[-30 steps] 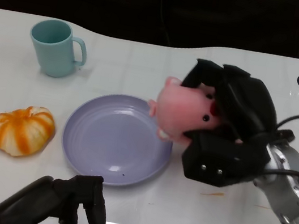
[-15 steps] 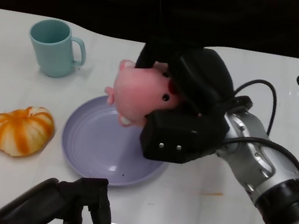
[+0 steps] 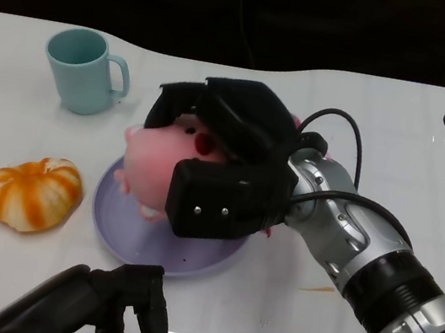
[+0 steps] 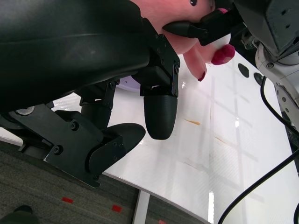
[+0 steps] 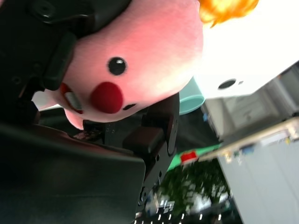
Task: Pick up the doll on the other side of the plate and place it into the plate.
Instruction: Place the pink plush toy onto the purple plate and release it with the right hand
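Right hand (image 3: 218, 166) is wrapped round the pink doll (image 3: 147, 169), fingers curled over its top and back, and I have it hanging over the plate (image 3: 122, 231). What matters for the release is that the plate lies directly beneath the hand, with the doll's body jutting out from the fingers toward the plate's far-left rim, on the pumpkin's (image 3: 34, 192) side. From the head view I can't tell whether the doll is touching the plate or just above it. The right wrist view shows the doll's face (image 5: 135, 60) packed tight against the hand, so the grip looks firm. I judge that a short lowering and an opening of the fingers is what remains. My left hand (image 3: 100, 308) sits low and near me, short of the plate's near rim, fingers curled, holding nothing.
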Motion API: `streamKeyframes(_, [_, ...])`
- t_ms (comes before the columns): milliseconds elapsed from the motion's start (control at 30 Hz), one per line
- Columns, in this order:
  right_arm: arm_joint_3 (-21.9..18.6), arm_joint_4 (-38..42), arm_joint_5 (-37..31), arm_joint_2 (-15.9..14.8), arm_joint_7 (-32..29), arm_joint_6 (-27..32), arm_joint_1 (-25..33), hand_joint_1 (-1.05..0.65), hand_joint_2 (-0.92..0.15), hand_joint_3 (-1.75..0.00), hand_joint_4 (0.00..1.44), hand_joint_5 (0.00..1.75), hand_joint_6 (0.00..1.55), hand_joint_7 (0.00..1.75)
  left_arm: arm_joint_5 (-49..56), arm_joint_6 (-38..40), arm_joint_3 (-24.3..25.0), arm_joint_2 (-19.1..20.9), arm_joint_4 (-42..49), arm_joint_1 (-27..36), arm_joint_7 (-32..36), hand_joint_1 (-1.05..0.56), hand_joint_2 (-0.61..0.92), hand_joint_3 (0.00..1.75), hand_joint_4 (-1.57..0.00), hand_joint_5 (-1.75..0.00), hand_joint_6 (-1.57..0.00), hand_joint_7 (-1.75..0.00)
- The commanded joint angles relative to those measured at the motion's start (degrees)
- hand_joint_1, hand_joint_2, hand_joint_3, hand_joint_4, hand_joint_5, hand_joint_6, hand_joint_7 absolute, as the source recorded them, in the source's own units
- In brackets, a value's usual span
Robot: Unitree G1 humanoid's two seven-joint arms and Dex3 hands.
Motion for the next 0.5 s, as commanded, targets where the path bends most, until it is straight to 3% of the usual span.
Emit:
streamKeyframes(33, [1.1,-1.7,0.7,-1.3,6.0,0.3,-1.6,-0.52,-0.89,-0.25,0.30,0.67,0.49,0.02,0.5,0.3,-0.2,0.1,-0.2,0.0,0.6,-0.18,0.57,1.13,-0.61,-1.75,-0.50,-1.57])
streamKeyframes(133, [2.1,-3.1,-0.7,-1.9,8.0,1.4,-1.4,-0.72,-0.92,-0.17,0.09,0.43,0.24,0.00,0.6,0.1,-0.3,0.1,-0.1,0.0,0.6,-0.18,0.57,1.13,-0.60,-1.75,-0.50,-1.57])
streamKeyframes(200, [2.8,-3.8,-1.6,-2.2,8.7,2.2,-1.2,-0.83,-0.92,-0.15,0.02,0.35,0.18,0.00,0.6,0.0,-0.3,0.1,-0.1,0.0,0.6,-0.18,0.57,1.13,-0.60,-1.75,-0.50,-1.57])
streamKeyframes(333, [4.0,-5.4,-2.9,-3.0,11.3,4.2,-1.5,-0.97,-0.92,-0.21,0.00,0.19,0.08,0.01,0.5,-0.2,-0.1,0.2,0.2,-0.2,0.5,-0.18,0.58,1.11,-0.60,-1.75,-0.49,-1.59])
streamKeyframes(500, [4.1,-6.9,-3.4,-3.8,13.1,5.0,-1.3,-1.03,-0.92,-0.25,0.00,0.08,0.01,0.00,0.5,0.1,0.0,0.2,0.1,-0.3,0.5,-0.18,0.59,1.10,-0.61,-1.75,-0.49,-1.59])
